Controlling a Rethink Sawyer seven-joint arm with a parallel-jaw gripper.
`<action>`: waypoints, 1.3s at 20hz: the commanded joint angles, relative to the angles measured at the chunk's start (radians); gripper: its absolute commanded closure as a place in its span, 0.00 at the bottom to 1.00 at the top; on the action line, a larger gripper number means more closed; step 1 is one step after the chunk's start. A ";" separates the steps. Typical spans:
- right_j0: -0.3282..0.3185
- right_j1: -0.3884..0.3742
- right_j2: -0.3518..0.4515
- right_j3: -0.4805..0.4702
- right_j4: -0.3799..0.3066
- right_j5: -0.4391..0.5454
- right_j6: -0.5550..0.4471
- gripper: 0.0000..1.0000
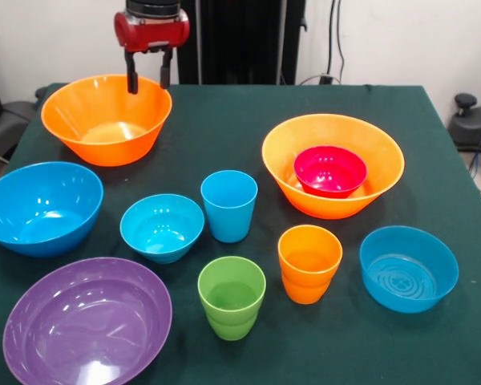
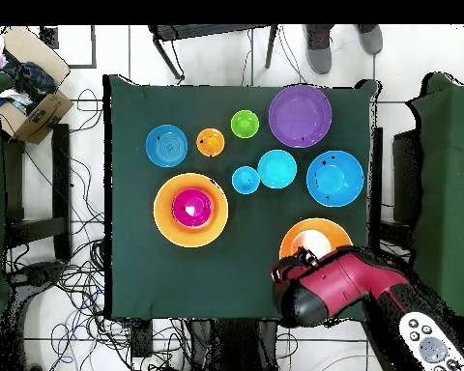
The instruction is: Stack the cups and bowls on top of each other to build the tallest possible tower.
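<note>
My gripper hangs open and empty over the far rim of a large orange bowl at the far left; in the overhead view the gripper covers part of that bowl. A second large orange bowl holds the small red bowl. The large blue bowl, purple bowl, and two smaller blue bowls stand apart. The blue cup, green cup and orange cup stand upright in the middle. No tower stands.
The dark green tablecloth covers the table. In the overhead view a person's feet show at the top edge, a cardboard box at the left, cables on the floor.
</note>
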 commanded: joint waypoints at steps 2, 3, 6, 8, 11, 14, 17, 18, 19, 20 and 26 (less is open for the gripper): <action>0.038 0.051 0.005 0.099 -0.005 -0.076 -0.034 0.00; 0.044 0.052 0.003 0.102 -0.008 -0.079 -0.031 0.00; 0.060 0.054 -0.003 0.106 -0.023 -0.090 -0.021 0.00; 0.071 0.052 -0.009 0.106 -0.037 -0.098 -0.010 0.00; 0.089 0.047 -0.023 0.103 -0.061 -0.108 0.007 0.00; 0.100 0.046 -0.036 0.098 -0.078 -0.123 0.020 0.00; 0.115 0.042 -0.055 0.091 -0.092 -0.132 0.034 0.00; 0.120 0.040 -0.061 0.090 -0.096 -0.132 0.038 0.00; 0.125 0.038 -0.068 0.089 -0.101 -0.135 0.042 0.00; 0.131 0.034 -0.076 0.087 -0.107 -0.138 0.049 0.00; 0.151 0.013 -0.118 0.074 -0.127 -0.148 0.061 0.00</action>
